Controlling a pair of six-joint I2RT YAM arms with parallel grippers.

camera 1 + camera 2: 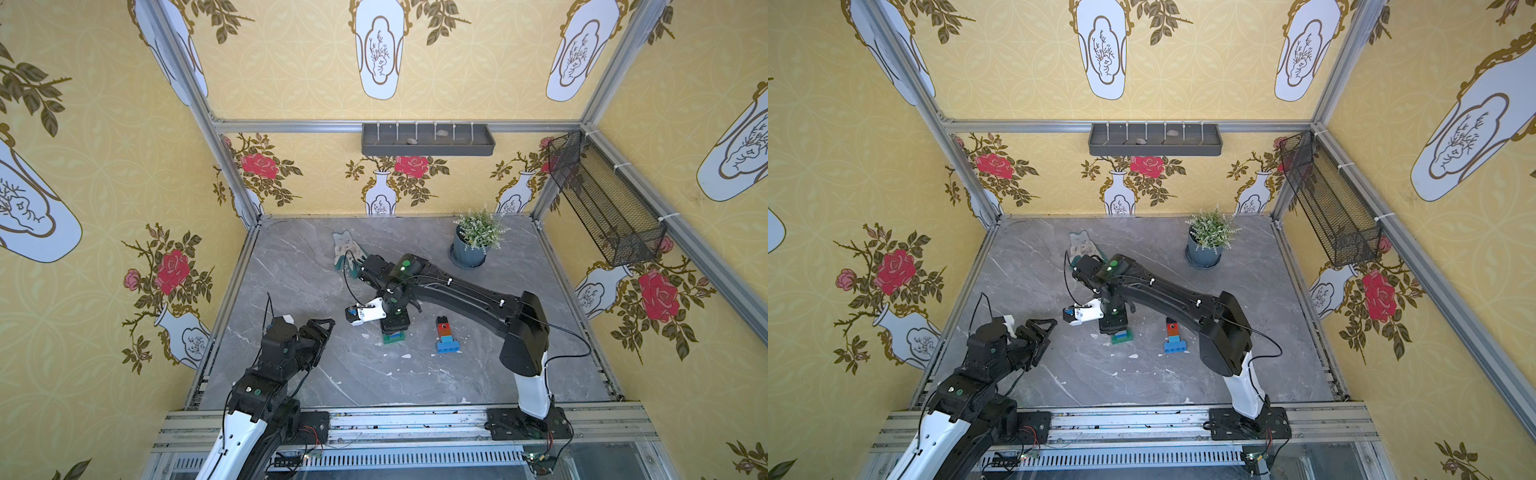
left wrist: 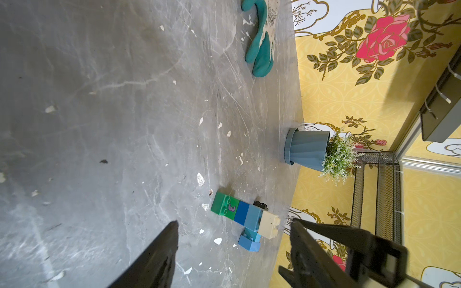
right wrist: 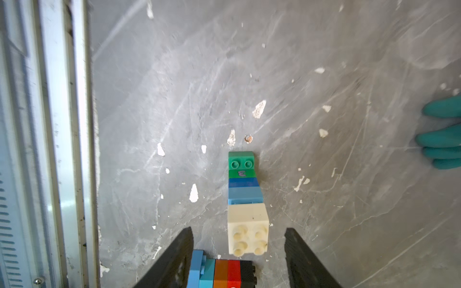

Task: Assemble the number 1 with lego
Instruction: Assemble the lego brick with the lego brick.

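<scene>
Plainly "3" on grn brick (image 3: 241, 166)

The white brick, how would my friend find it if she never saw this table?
Look on the grey marble table for the lego tower standing on a green brick, under the right gripper. The white brick is the tower's top piece, on a light blue one. No other brick is white; the stack lying nearby ends in a black brick.
</scene>
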